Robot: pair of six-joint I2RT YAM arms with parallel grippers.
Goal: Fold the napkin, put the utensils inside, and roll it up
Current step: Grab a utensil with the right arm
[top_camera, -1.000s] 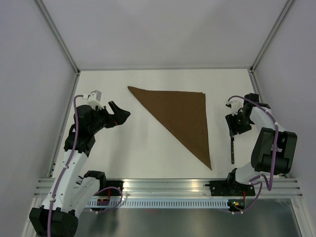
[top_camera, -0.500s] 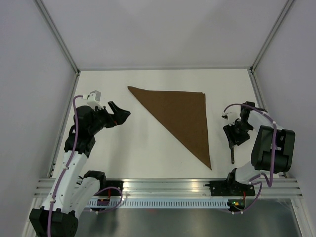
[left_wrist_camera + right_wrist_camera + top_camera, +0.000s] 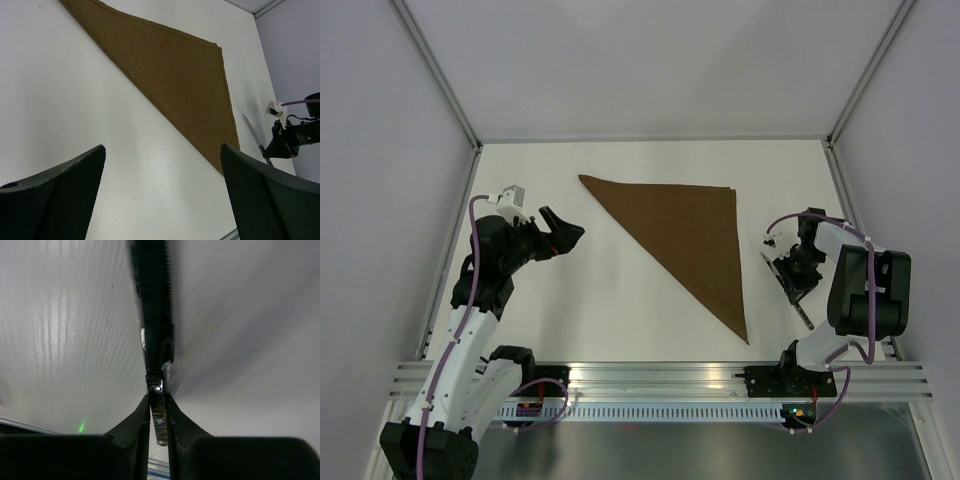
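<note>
Across the tabletop [image 3: 620, 300], no shift in the napkin [image 3: 690, 235]: folded into a flat brown triangle, one edge along the far side, one corner pointing toward the front rail. Same for the left gripper [image 3: 563, 222], parked off to the left, jaws spread wide, holding nothing. Over on the right, a change: right gripper [image 3: 793, 275] drawn nearer the front rail than a second ago, pinched tight on the knife [image 3: 805, 313], now swung from straight fore-and-aft to a slant, near the napkin's right edge but not over it. Suggests a finished fold and a secure pickup; leaves the carry onto the cloth, then the roll.
</note>
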